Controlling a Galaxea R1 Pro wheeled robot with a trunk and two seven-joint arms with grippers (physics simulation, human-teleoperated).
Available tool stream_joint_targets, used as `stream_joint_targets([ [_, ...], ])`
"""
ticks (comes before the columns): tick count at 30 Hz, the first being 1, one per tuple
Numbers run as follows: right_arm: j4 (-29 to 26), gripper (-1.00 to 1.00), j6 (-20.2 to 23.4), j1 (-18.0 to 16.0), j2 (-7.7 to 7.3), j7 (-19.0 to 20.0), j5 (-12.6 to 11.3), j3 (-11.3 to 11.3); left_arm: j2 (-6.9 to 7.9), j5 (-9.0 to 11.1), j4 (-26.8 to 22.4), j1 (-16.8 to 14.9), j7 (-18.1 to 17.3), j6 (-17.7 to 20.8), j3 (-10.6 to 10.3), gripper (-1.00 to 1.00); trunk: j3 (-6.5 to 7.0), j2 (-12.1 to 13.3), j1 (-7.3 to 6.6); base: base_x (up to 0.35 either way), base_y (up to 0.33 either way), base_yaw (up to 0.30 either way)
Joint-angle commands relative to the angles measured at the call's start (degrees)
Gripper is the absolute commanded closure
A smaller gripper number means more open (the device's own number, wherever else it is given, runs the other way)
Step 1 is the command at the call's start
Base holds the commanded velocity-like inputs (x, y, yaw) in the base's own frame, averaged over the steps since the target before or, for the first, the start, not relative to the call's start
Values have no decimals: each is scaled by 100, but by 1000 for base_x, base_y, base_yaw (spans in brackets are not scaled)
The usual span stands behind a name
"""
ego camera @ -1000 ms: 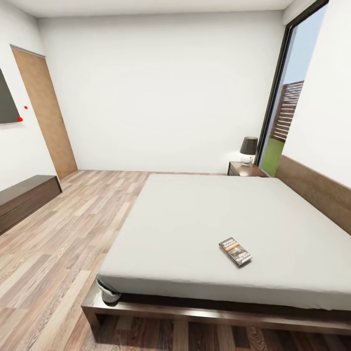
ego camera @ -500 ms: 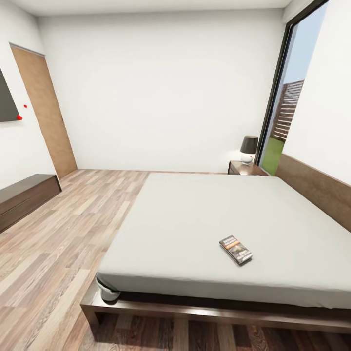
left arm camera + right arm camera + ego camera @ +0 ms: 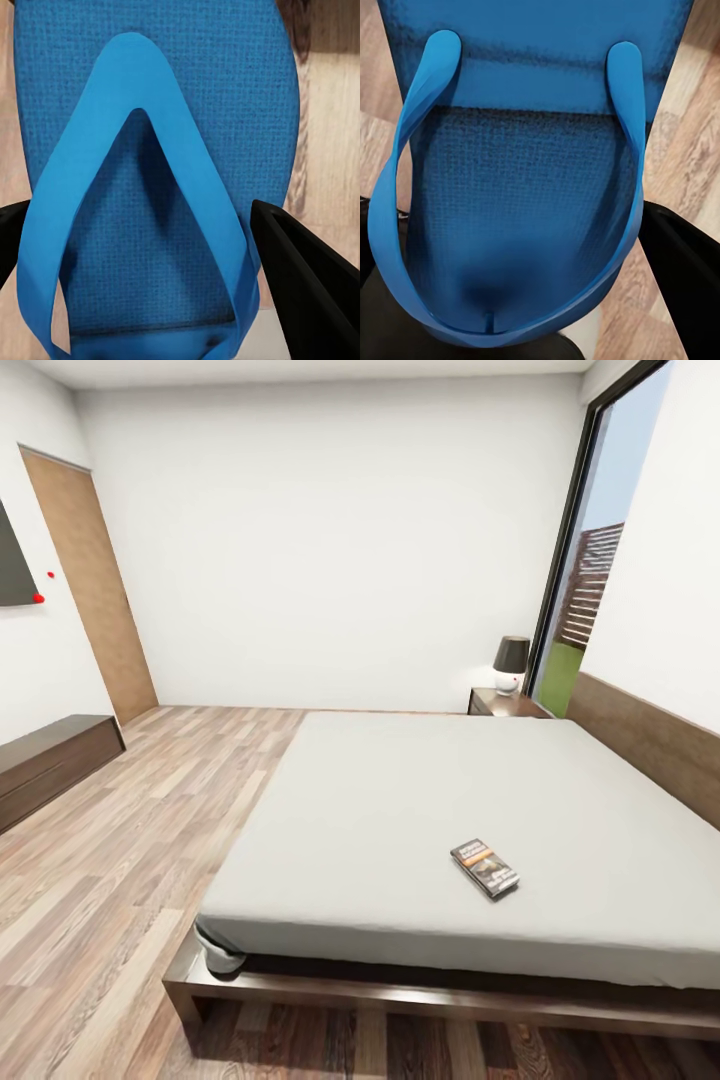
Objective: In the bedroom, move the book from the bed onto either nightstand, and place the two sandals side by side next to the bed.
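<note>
**Grippers carrying one sandal each; head cam facing the bed**

Left gripper [image 3: 161, 247] is pinching a bright blue sandal [image 3: 150, 150] across its sole, dark fingers [image 3: 307, 285] pressing in at both edges w/ the V-strap lying between them. Right gripper [image 3: 521, 277] is likewise clamping the second sandal [image 3: 529, 187], fingers [image 3: 682, 277] sitting against the sole's sides, strap loop arching over the footbed. Wood floor is showing behind both sandals.

Vs. the head view 1 s earlier: whole picture is sliding slightly, i.e. camera is moving, not the objects; book, lamp and cabinet are all appearing a little higher in frame, and a bit more of the bed frame's near corner is coming into view.

Book [image 3: 484, 868] is lying flat on the pale mattress of the bed [image 3: 330, 830], toward the near side edge, angled to it, well apart from the nightstand [image 3: 503, 704]. Nightstand is standing beside the headboard [image 3: 650, 745] by the window, w/ a dark-shaded lamp [image 3: 511, 663] resting on top. Long dark cabinet [image 3: 50, 765] is standing along the left wall, near the door [image 3: 90, 585].
</note>
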Motion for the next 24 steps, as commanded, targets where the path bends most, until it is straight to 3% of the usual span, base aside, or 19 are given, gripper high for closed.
stream_joint_targets([
  [1,-4,100,-4,-2,-3,10,42,10,0,-34,5,-4,1,-24,20,100,-24,-45,22,0,0,0],
  [24,-4,100,-12,-2,4,8,42,10,6,-43,15,-4,-3,-265,19,100,-437,-967,528,0,0,0],
])
